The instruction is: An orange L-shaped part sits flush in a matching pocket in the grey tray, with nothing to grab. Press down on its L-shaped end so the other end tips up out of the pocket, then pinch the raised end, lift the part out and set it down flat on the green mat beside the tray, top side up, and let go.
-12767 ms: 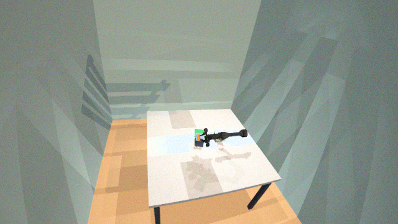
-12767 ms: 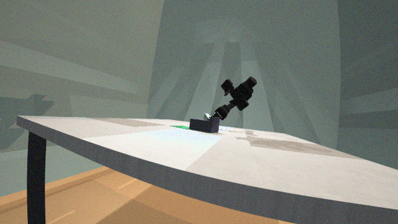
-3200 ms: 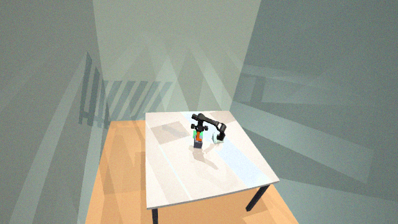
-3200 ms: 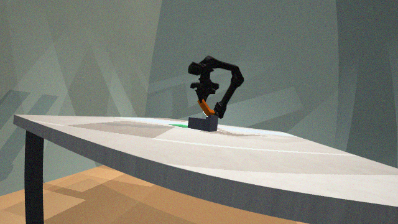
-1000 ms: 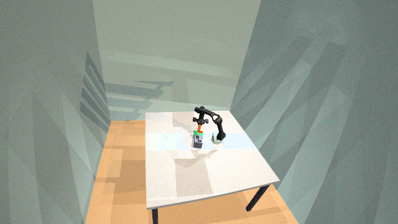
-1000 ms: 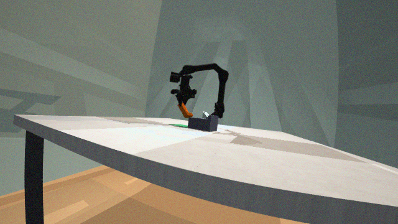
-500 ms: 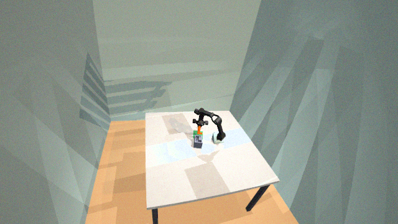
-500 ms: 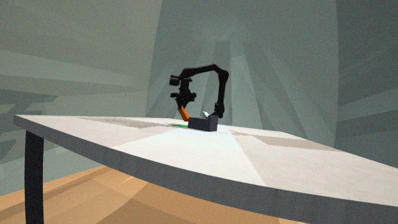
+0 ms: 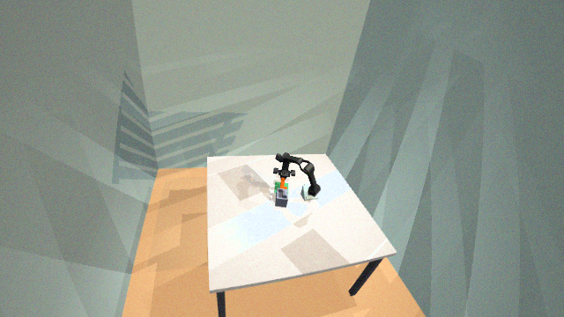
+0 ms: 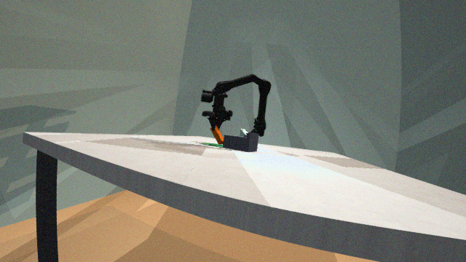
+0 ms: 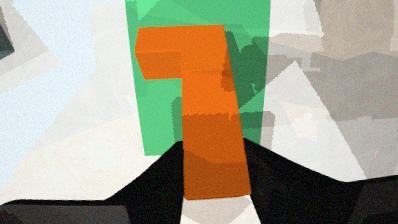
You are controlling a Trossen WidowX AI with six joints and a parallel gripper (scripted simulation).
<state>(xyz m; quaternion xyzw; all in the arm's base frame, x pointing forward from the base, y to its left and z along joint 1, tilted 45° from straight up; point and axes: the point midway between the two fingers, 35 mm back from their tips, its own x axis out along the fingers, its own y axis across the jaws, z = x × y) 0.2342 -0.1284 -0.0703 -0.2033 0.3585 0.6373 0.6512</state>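
Observation:
The orange L-shaped part (image 9: 282, 183) (image 10: 218, 135) (image 11: 207, 92) is out of the pocket and steeply tilted, with its straight end up and its L-shaped end low. My gripper (image 9: 283, 177) (image 10: 215, 127) (image 11: 211, 147) is shut on the straight end, one finger on each side. In the wrist view the part is over the green mat (image 9: 277, 187) (image 10: 211, 145) (image 11: 156, 117). In the exterior view its low end is close to the tray's mat-side end; I cannot tell whether it touches the mat or tray. The grey tray (image 9: 281, 203) (image 10: 237, 143) stands beside the mat, its pocket empty.
The arm's base (image 9: 314, 190) (image 10: 259, 128) stands to the right of the tray in the top and exterior views. A pale angled object (image 9: 305, 194) (image 10: 244, 132) is beside the base. Patches of shadow and light cross the white table (image 9: 238, 273) (image 10: 309, 189).

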